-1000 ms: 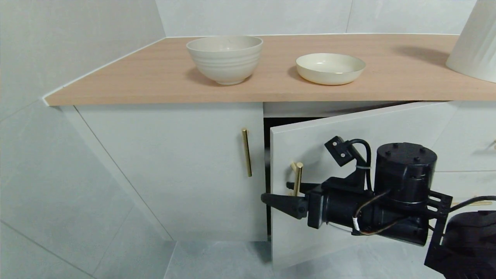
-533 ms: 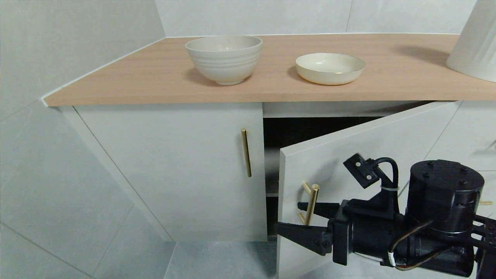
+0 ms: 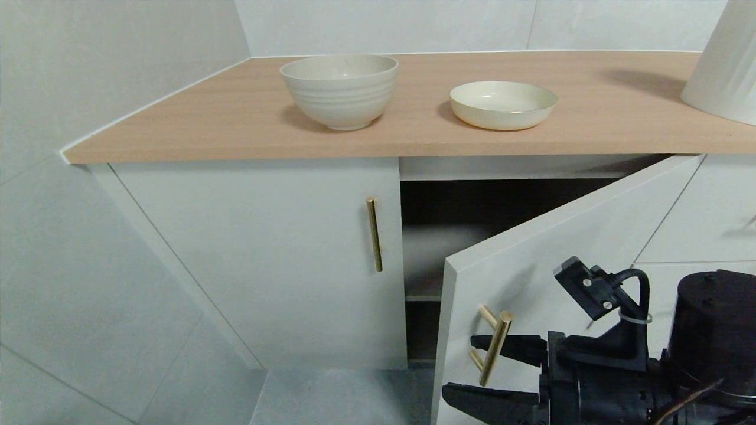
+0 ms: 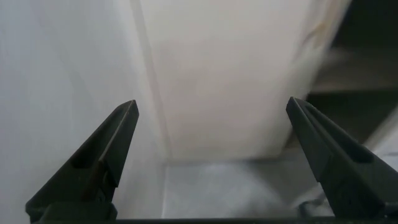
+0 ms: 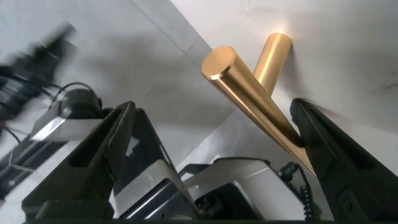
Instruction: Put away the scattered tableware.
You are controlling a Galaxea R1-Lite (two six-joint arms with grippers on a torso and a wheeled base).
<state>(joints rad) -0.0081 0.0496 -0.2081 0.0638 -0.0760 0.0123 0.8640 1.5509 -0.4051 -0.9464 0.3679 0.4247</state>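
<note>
On counter (image 3: 207, 124): ribbed bowl (image 3: 339, 88) toward left end, shallow dish (image 3: 503, 104) just right of it. Right claw (image 3: 458, 365) wide, straddling near-upright brass handle (image 3: 495, 348) of part-open cabinet door (image 3: 567, 248), below dish. Left claw (image 4: 211, 112) wide too.

counter (image 3: 236, 127): bowl (image 3: 339, 88) toward left end, dish (image 3: 503, 104) right of it, apart | below: closed door (image 3: 266, 260) left, open door (image 3: 567, 248) right | right gripper (image 3: 466, 366) straddles open door's handle (image 3: 495, 348)

Black right gripper (image 3: 458, 365) low and level, pointing leftward, jaws apart, left gripper (image 4: 211, 146) jaws spread wide.
</note>
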